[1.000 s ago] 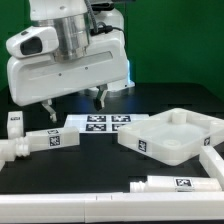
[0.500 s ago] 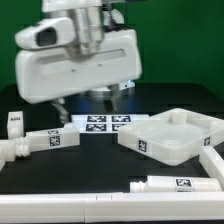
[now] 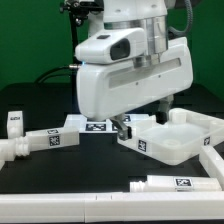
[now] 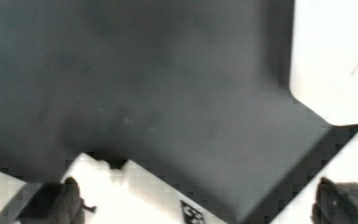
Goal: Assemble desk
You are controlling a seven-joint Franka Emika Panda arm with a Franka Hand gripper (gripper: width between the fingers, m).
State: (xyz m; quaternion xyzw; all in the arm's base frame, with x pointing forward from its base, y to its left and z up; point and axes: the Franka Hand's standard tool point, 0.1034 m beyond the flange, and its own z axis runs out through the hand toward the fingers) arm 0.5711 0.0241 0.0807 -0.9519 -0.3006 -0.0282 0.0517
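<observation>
Starting at the exterior view's left, we are seeing a short tagged piece [image 3: 14,122] and a leg [image 3: 45,140] lying on the dark counter [image 3: 90,165] exactly where they lay a moment ago. The arm's big white body has swung from the left over to the middle. It is now hiding the rear part of the marker board [image 3: 93,126], which showed in full before. The arm is reaching steeply down with the wrist pointing at the counter. Its claw [image 3: 140,117] is hanging just above the near-left corner of the desk top [image 3: 180,140], spread wide and holding nothing. In the wrist view we are looking between its two dark fingertips [image 4: 60,200], which are standing far apart over white parts and dark counter, with a white corner of the desk top [image 4: 336,50] beside them. Further right, the desk top is resting flat on the counter, rim upward, unmoved. A third leg [image 3: 212,160] is lying just beside it at the right edge, and a fourth leg [image 3: 175,185] is lying along the front.
</observation>
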